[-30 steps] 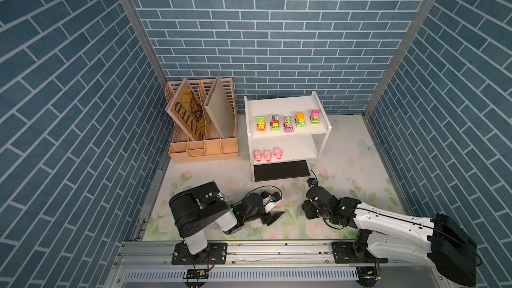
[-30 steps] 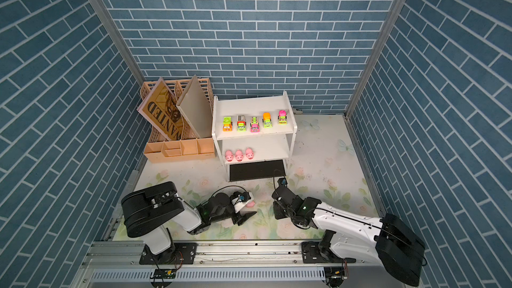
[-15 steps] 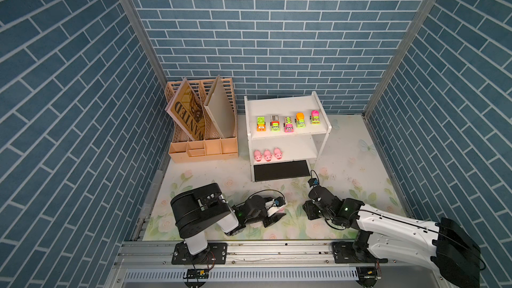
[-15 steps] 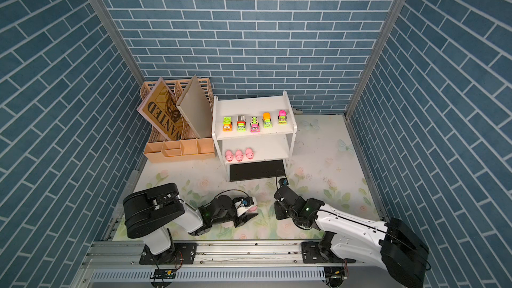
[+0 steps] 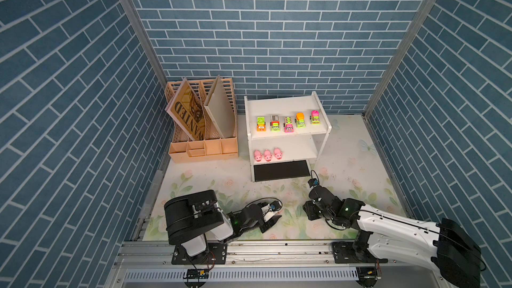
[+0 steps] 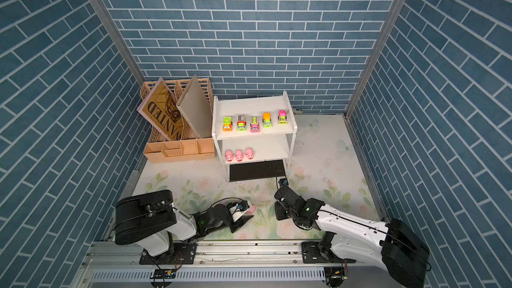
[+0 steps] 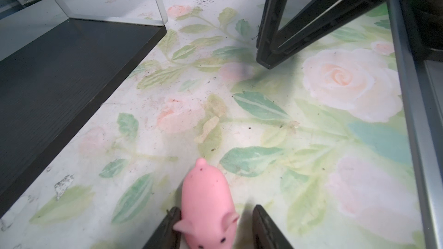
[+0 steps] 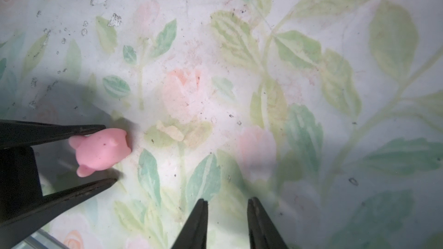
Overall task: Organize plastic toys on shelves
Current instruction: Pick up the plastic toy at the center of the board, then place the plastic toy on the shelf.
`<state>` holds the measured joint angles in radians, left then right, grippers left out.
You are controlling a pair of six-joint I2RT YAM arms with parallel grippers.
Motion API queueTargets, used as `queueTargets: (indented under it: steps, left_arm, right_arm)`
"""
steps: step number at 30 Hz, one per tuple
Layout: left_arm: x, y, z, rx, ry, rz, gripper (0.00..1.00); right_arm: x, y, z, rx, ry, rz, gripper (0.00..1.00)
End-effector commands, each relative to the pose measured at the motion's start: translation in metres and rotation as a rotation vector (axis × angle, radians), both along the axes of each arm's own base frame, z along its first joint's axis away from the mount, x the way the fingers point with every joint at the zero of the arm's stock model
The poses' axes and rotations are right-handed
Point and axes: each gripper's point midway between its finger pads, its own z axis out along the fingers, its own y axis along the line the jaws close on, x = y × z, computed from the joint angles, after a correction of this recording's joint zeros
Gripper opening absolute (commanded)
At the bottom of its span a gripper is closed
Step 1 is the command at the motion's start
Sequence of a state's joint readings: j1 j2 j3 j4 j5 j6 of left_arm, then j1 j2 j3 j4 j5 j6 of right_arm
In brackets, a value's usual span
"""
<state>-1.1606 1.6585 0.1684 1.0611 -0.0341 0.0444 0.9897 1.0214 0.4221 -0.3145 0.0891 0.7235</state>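
Several neon toy trucks (image 5: 288, 123) stand in a row on the top board of the white shelves (image 5: 282, 103). Three pink pigs (image 5: 267, 155) sit on the board below. A fourth pink pig (image 7: 207, 202) lies on the flowered mat near the front, also seen in a top view (image 6: 250, 211). My left gripper (image 7: 215, 211) is low over the mat with this pig between its fingers. One finger touches the pig; a gap shows at the other. My right gripper (image 8: 227, 200) is open and empty a short way to the right (image 5: 309, 211).
A peach file organizer (image 5: 203, 123) holding a "WANTED" board stands left of the shelves. The shelves' dark bottom board (image 7: 60, 68) lies just beyond the pig. A metal rail (image 5: 249, 247) runs along the front edge. Blue brick walls close in three sides.
The left gripper's jaws have narrowed round the pig and the gripper has shifted slightly toward the front. The right gripper has barely moved.
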Motion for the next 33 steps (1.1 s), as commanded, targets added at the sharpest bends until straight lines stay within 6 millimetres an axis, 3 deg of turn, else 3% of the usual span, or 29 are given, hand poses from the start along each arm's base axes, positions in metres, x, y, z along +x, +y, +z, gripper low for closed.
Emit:
queueTargets:
  steps: [1,6,9,12,17,23,29,33]
  left_arm:
    - [-0.006,0.023,-0.030,0.128,0.039,0.035,0.48]
    - [-0.007,0.019,-0.029,0.126,0.043,0.039,0.34]
    - [-0.002,0.007,-0.014,0.080,0.028,0.075,0.30]
    - [0.006,-0.017,0.010,0.018,0.028,0.119,0.26]
    - [0.023,-0.071,0.067,-0.067,-0.016,0.209,0.27]
    - [0.060,-0.102,0.127,-0.205,0.004,0.444,0.26]
    - [0.085,-0.108,0.168,-0.337,0.005,0.634,0.27]
    - [0.099,-0.099,0.181,-0.394,-0.011,0.759,0.31]
  right_arm:
    - [-0.002,-0.005,-0.006,-0.034,0.001,0.027,0.32]
    - [-0.002,-0.005,-0.004,-0.035,-0.001,0.027,0.31]
    - [-0.001,-0.012,-0.004,-0.045,-0.005,-0.007,0.30]
    - [-0.002,-0.020,-0.006,-0.036,-0.005,-0.048,0.30]
    - [-0.006,-0.040,-0.009,-0.028,-0.001,-0.149,0.30]
    - [-0.010,-0.060,-0.006,0.018,-0.025,-0.244,0.29]
    - [-0.011,-0.062,-0.006,0.028,-0.022,-0.247,0.29]
    - [-0.011,-0.060,-0.004,0.037,-0.025,-0.242,0.29]
